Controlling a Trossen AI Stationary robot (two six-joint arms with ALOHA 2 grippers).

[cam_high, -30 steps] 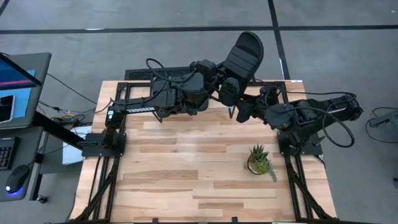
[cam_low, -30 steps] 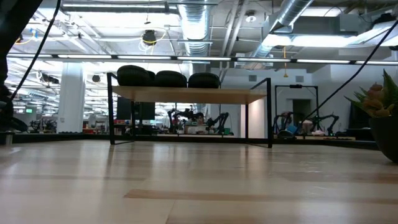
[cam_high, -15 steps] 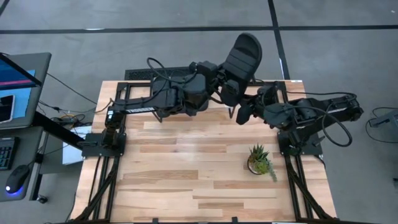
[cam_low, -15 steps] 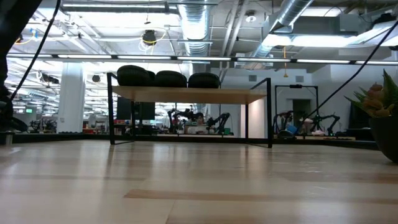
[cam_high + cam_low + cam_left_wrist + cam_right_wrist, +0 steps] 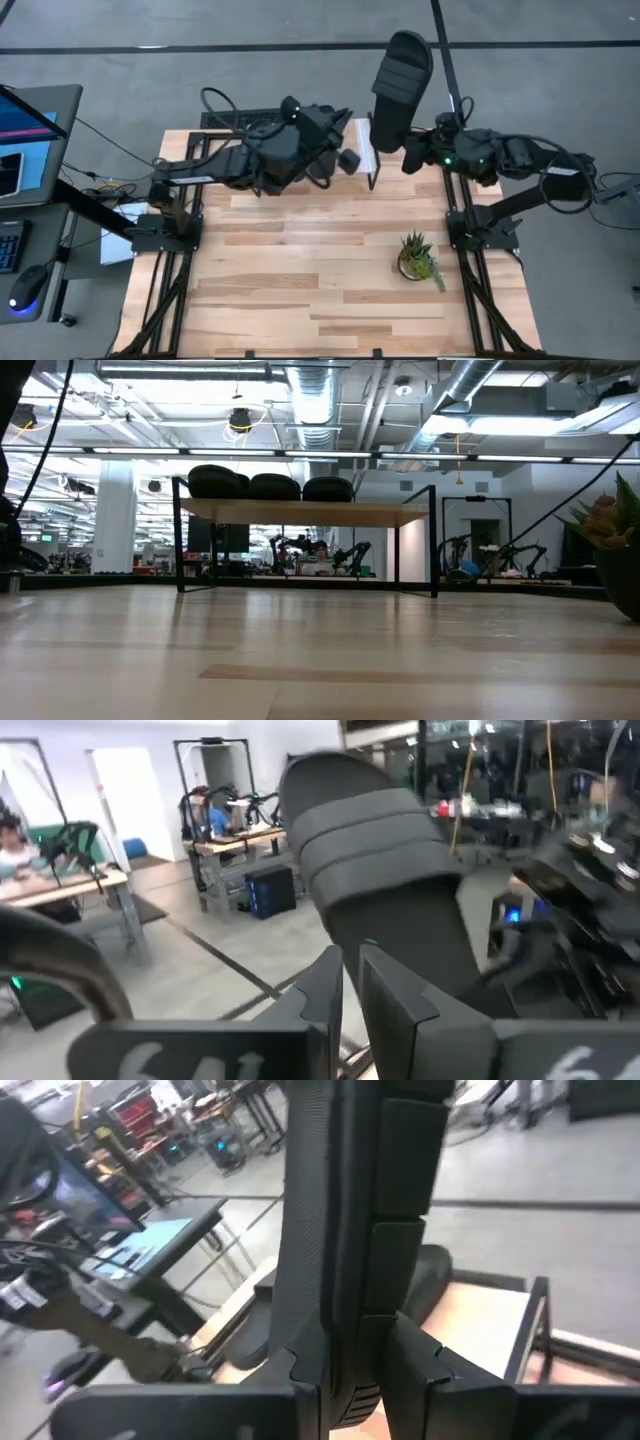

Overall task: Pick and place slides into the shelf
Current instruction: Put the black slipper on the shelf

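Note:
In the high view a black slide (image 5: 400, 85) stands raised over the table's far edge, with my right gripper (image 5: 412, 157) shut on its lower end. My left gripper (image 5: 346, 160) is a little to its left, apart from it. Its fingers (image 5: 350, 990) stand only a narrow gap apart with nothing between them. The shelf (image 5: 305, 512) is at the far edge on thin black legs. Three slides (image 5: 270, 487) rest side by side on its wooden top. In the high view the arms hide most of it, and its white strip (image 5: 365, 150) shows. My right gripper pinches the slide's sole near one end (image 5: 340, 1330) between its two fingers, one on the underside and one on the foot side. The slide stands up from the fingers, edge-on in the wrist view, with its ribbed strap (image 5: 405, 1170) farther up. It is clear of the shelf and table.
A small potted plant (image 5: 417, 257) stands on the table's right side, near the right arm's base. The wooden tabletop (image 5: 300, 270) stretches bare in front of the shelf. A monitor and keyboard (image 5: 25, 140) sit on a stand beyond the table's left edge.
My left gripper has drawn back from the slide toward the table's left. The slide now stays with my right gripper, which has moved up and toward the far right. The slide has risen and stands more upright.

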